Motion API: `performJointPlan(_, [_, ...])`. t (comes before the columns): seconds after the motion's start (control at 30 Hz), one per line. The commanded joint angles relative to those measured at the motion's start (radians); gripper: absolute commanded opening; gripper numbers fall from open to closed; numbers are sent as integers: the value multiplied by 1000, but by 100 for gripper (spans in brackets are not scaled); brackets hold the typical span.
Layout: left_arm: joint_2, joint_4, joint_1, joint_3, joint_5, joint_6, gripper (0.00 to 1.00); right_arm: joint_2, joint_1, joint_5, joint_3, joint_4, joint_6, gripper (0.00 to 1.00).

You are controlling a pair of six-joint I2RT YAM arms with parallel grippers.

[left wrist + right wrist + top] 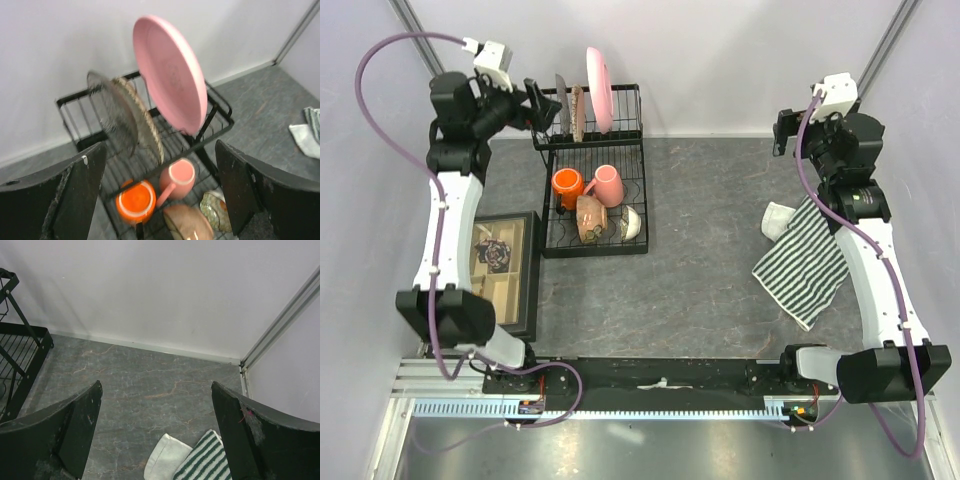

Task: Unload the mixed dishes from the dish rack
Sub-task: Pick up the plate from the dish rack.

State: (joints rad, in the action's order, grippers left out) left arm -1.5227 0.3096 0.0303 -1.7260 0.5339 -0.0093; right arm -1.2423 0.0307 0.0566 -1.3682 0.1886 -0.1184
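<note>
Left wrist view: left gripper [160,150] spread, empty, aimed at the dish rack [220,119]. The pink dish [170,70] stands on edge in the wire back, presumably to drain; the orange mug [135,201] and pink mug [178,176] sit on the base. The top external view places the right gripper [783,132], also spread, well apart near the striped cloth [810,265].

The dish rack [560,228] stands at the far left of the table [710,250], against the back wall. In its upright back section a wide dish [599,88] stands on edge at the right, with a flat disc [578,110] and a second disc [561,103] on edge to its left. On the rack's base, the left mug [567,185] and the right mug [608,185] sit side by side. Just before them lies a bowl [591,218], with a small bowl [632,222] to its right. A box of trinkets [533,270] lies left of the base. A striped cloth [810,265] lies well apart at the right.
</note>
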Motion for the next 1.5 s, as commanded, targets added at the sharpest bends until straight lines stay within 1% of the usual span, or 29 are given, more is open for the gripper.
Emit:
performJointPlan(0.0, [-106, 60, -16, -208, 130, -89, 95, -6, 3, 26, 14, -24, -17, 98])
performJointPlan(0.03, [-157, 72, -20, -240, 133, -99, 95, -8, 3, 28, 15, -23, -18, 98])
performJointPlan(0.1, [-203, 100, -18, -323, 136, -106, 97, -11, 3, 29, 17, -23, -21, 98])
performJointPlan(0.13, [-238, 106, -53, -346, 133, -110, 98, -11, 3, 31, 17, -21, -21, 98])
performJointPlan(0.3, [-339, 131, -81, -478, 155, -120, 97, -17, 2, 29, 17, -18, -32, 98])
performJointPlan(0.5, [-442, 154, -127, -584, 127, -110, 93, -28, 2, 15, 21, -18, -41, 98])
performJointPlan(0.67, [-494, 155, -150, -626, 90, -104, 89, -36, 3, 11, 27, -18, -49, 98])
performJointPlan(0.8, [-539, 152, -159, -671, 84, -101, 78, -43, 5, 11, 31, -17, -47, 98])
performJointPlan(0.83, [-553, 152, -161, -678, 83, -104, 74, -45, 2, 9, 31, -18, -47, 98])
performJointPlan(0.9, [-562, 141, -162, -684, 83, -109, 70, -46, 3, 9, 35, -18, -49, 98])
performJointPlan(0.93, [-567, 138, -164, -684, 81, -115, 63, -48, 3, 9, 37, -17, -49, 98])
performJointPlan(1.2, [-580, 112, -164, -687, 74, -133, 51, -49, 3, 8, 49, -20, -49, 98])
performJointPlan(1.23, [-580, 109, -164, -685, 80, -141, 46, -49, 3, 8, 49, -20, -49, 98])
performJointPlan(1.3, [-583, 97, -164, -685, 87, -155, 40, -46, 3, 8, 50, -20, -46, 98])
performJointPlan(1.33, [-583, 95, -165, -685, 93, -159, 34, -45, 3, 8, 49, -20, -46, 98])
performJointPlan(1.43, [-582, 86, -164, -685, 97, -176, 26, -39, 3, 8, 54, -20, -46, 98])
performJointPlan(1.47, [-582, 83, -164, -684, 97, -179, 25, -39, 3, 8, 57, -20, -47, 98])
